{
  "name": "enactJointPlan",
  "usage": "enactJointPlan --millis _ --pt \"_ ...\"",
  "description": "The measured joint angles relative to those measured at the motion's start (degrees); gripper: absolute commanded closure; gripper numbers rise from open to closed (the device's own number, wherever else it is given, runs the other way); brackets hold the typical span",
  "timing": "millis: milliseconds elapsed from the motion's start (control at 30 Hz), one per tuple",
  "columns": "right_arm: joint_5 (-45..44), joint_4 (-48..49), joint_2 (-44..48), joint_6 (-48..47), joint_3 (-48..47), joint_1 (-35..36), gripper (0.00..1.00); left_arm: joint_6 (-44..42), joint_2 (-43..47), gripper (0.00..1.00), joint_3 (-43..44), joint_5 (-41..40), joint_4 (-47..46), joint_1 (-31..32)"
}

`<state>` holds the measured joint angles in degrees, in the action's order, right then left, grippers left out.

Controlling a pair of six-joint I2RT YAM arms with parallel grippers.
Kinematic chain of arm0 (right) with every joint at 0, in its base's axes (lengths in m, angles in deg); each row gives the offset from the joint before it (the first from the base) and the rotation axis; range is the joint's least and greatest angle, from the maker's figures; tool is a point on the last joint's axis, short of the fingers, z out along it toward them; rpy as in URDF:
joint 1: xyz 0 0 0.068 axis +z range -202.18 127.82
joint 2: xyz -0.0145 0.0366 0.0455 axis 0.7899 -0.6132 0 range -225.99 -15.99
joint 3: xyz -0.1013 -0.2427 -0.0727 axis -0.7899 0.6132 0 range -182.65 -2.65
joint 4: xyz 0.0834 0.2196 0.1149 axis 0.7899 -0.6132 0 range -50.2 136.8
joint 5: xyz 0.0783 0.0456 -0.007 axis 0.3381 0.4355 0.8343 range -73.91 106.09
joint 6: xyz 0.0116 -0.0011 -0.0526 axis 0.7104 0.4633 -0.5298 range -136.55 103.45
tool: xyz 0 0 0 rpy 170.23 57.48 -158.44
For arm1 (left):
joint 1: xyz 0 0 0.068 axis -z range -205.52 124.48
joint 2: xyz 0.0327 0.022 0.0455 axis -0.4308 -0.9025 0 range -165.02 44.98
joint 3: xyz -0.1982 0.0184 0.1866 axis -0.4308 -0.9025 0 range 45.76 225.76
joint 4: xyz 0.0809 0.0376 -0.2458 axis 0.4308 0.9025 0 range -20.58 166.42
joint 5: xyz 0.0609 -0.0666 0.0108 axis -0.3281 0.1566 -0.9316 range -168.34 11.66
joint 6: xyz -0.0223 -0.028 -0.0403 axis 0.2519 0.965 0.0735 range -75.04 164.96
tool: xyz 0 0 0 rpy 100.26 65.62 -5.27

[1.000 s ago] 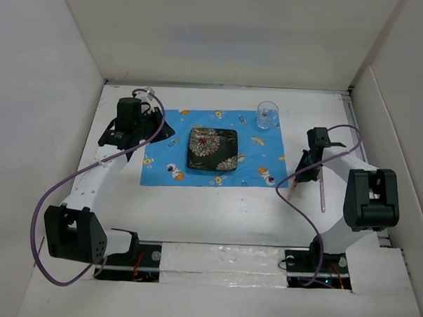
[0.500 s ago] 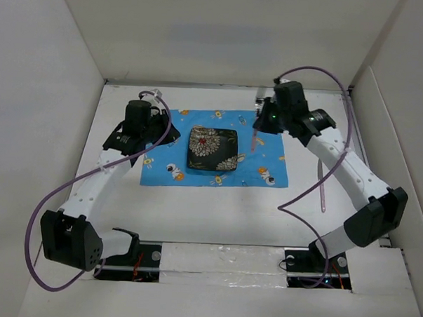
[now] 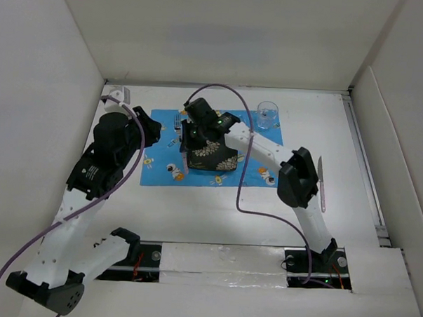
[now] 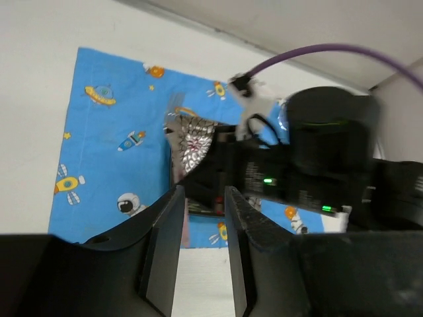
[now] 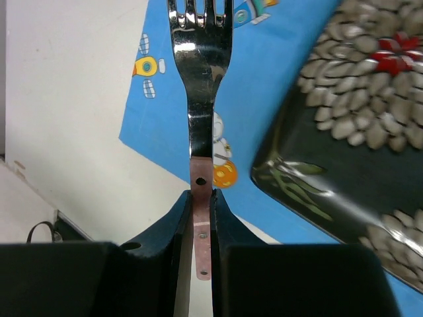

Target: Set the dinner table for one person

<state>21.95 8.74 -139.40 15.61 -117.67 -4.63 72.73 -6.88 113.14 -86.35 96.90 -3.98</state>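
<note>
The right claw (image 5: 200, 198) is clamped on the flat pink handle of a fork (image 5: 198, 79), whose polished steel neck and tines jut straight out over a blue cloth mat (image 5: 258, 72) printed with cartoon rockets and planets. In the top view the right arm is stretched across to the mat's left half, the fork just left of a square, glossy black plate (image 5: 350, 132) patterned with pale chrysanthemum petals and a red bloom. From the wrist view it cannot be told whether the tines touch the cloth.

The left claw (image 4: 201, 198) hangs above the mat's far left corner, its matte black fingers (image 4: 165, 244) a narrow slot apart with nothing between them.

The matte white tabletop (image 3: 195, 214) fills the floor of the walled enclosure and carries everything. A small clear glass (image 3: 267, 114) stands at the mat's far right corner. A slender pink utensil (image 3: 323, 184), its kind too small to tell, lies right of the mat.
</note>
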Motion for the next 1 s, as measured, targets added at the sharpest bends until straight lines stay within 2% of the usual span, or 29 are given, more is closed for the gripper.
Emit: enactJointPlan --millis 267,800,1000 --pt "-0.2 1.0 -13.3 3.0 -12.8 2.4 1.0 1.3 6.3 0.69 0.6 -1.9 0.5 1.3" --pt "-6.8 0.0 -25.2 10.3 -22.9 2.8 1.0 3.2 8.7 0.68 -3.8 0.9 3.4 1.3" --pt "-7.4 -0.6 -25.3 11.6 -22.9 2.8 0.84 3.2 8.8 0.68 -4.2 0.9 3.4 1.3"
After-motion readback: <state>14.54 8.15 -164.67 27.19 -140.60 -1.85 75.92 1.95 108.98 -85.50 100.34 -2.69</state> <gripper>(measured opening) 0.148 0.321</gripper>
